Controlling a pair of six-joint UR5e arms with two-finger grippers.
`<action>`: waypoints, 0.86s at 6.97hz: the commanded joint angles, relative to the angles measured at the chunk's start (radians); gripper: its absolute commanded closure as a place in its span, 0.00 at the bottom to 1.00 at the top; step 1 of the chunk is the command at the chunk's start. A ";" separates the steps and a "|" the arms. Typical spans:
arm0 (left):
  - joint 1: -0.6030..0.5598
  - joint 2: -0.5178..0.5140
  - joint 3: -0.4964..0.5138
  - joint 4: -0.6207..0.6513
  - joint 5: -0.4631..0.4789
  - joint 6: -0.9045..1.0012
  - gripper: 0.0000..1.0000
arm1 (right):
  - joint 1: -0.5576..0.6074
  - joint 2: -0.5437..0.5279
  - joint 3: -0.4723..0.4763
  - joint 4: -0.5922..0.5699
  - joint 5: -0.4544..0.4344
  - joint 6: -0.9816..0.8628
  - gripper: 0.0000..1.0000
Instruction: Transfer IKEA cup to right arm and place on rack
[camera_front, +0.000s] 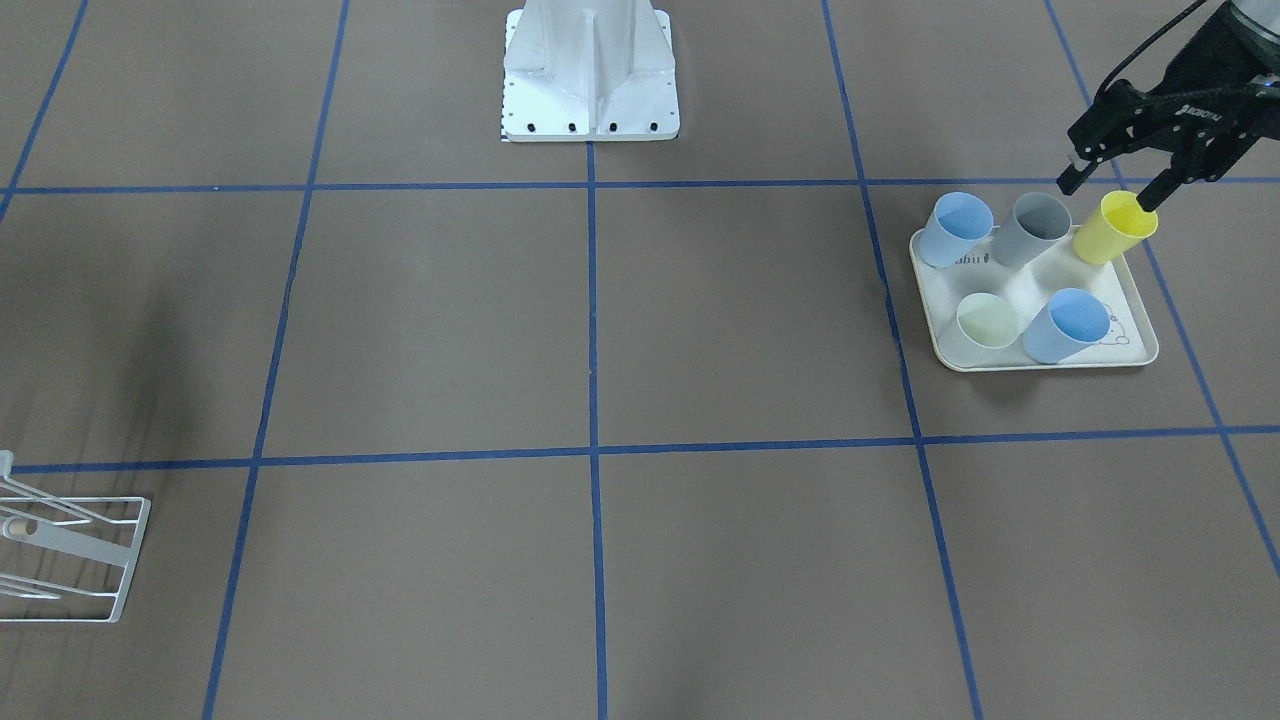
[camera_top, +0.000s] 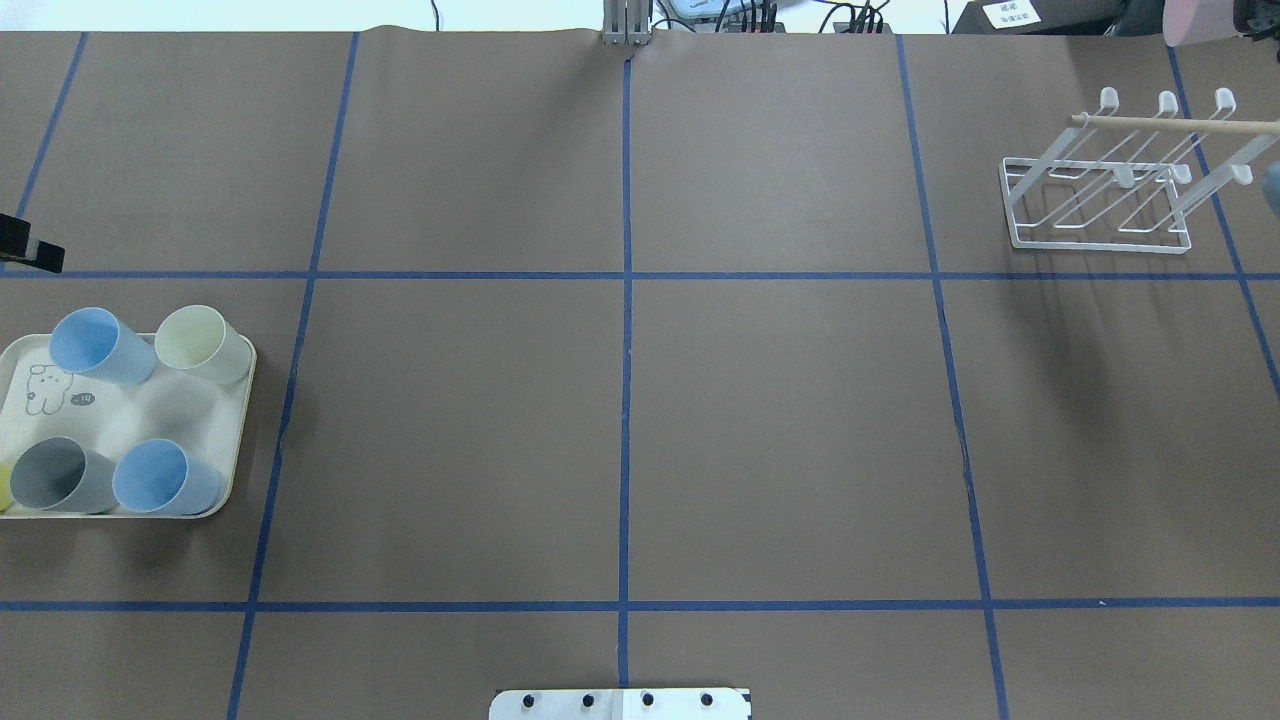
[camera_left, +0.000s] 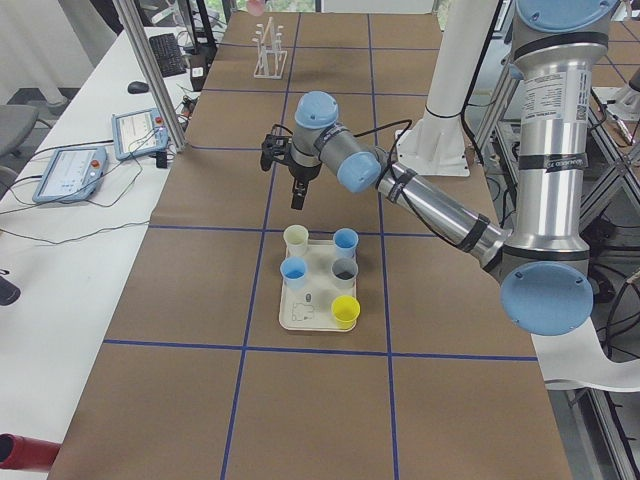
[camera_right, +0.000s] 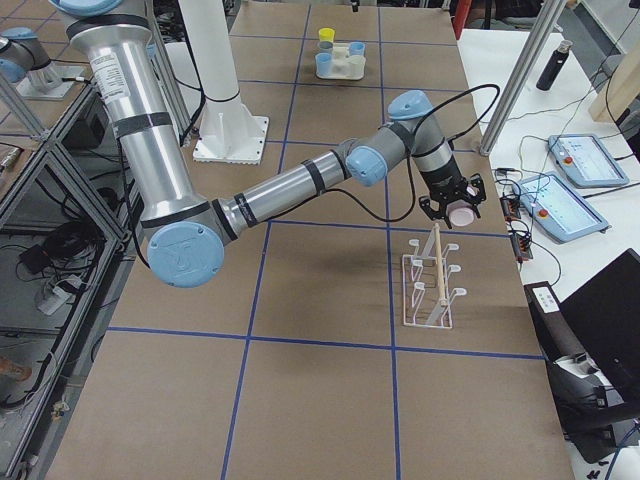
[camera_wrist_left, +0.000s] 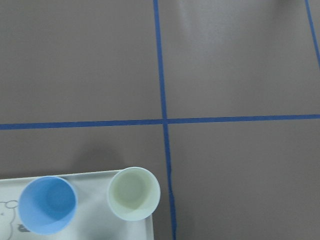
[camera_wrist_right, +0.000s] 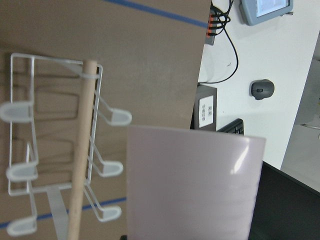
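Centre right in the side view, the pink cup (camera_right: 464, 216) hangs clamped in the right gripper (camera_right: 455, 211) just above the wire rack (camera_right: 430, 292). Upper right, front view: the left gripper (camera_front: 1108, 190) gapes empty near the tray (camera_front: 1050, 363).

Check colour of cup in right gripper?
Pale pink; the cup shows best in right wrist view.
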 joint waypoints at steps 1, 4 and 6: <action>-0.003 0.006 -0.002 -0.002 -0.004 0.005 0.00 | 0.020 0.035 -0.101 0.007 -0.203 -0.292 0.74; -0.001 0.004 0.000 -0.002 -0.010 -0.004 0.00 | -0.104 0.033 -0.170 0.012 -0.460 -0.290 0.73; -0.001 0.004 0.000 -0.002 -0.012 -0.005 0.00 | -0.150 0.029 -0.178 0.012 -0.492 -0.289 0.72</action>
